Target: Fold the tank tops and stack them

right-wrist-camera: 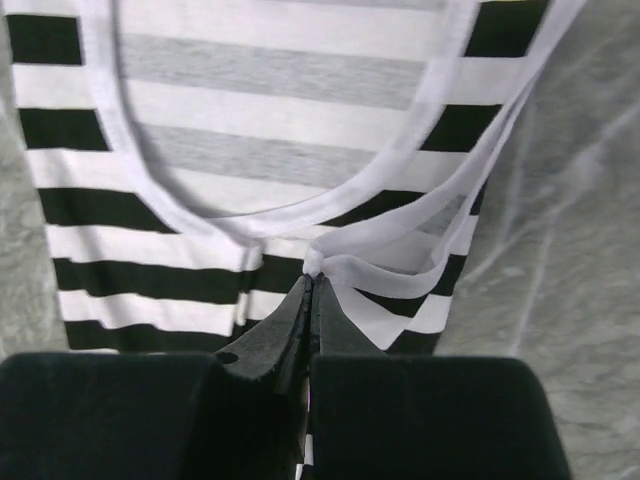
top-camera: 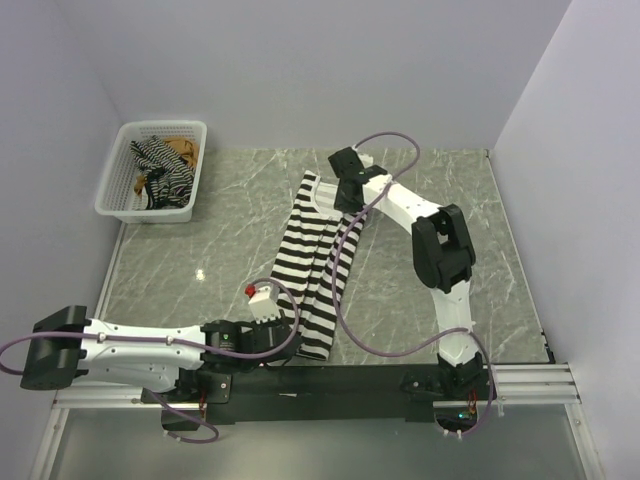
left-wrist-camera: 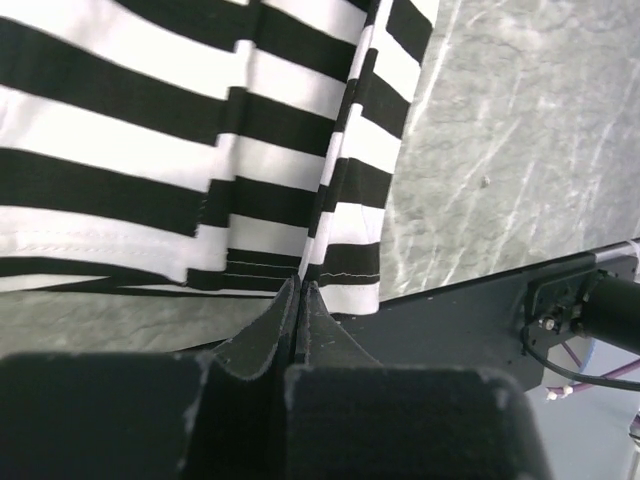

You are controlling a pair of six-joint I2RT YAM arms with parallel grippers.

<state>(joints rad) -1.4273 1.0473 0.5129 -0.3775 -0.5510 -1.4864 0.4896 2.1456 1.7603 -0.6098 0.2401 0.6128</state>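
The bold black-and-white striped tank top (top-camera: pixel 315 262) lies stretched lengthwise on the marble table, folded narrow. My left gripper (top-camera: pixel 283 335) is shut on its bottom hem at the near end; the wrist view shows the hem (left-wrist-camera: pixel 330 270) pinched between the jaws (left-wrist-camera: pixel 300 283). My right gripper (top-camera: pixel 348 203) is shut on the white strap edge at the far end, seen in the wrist view (right-wrist-camera: pixel 330 255) at the jaw tips (right-wrist-camera: pixel 312 278). The thin dark striped top (top-camera: pixel 160 170) and the tan-brown top (top-camera: pixel 183 145) lie in the basket.
The white mesh basket (top-camera: pixel 120 200) stands at the far left by the wall. A black base rail (top-camera: pixel 380 375) runs along the near table edge. Purple cables loop over the table beside the right arm (top-camera: pixel 440 250).
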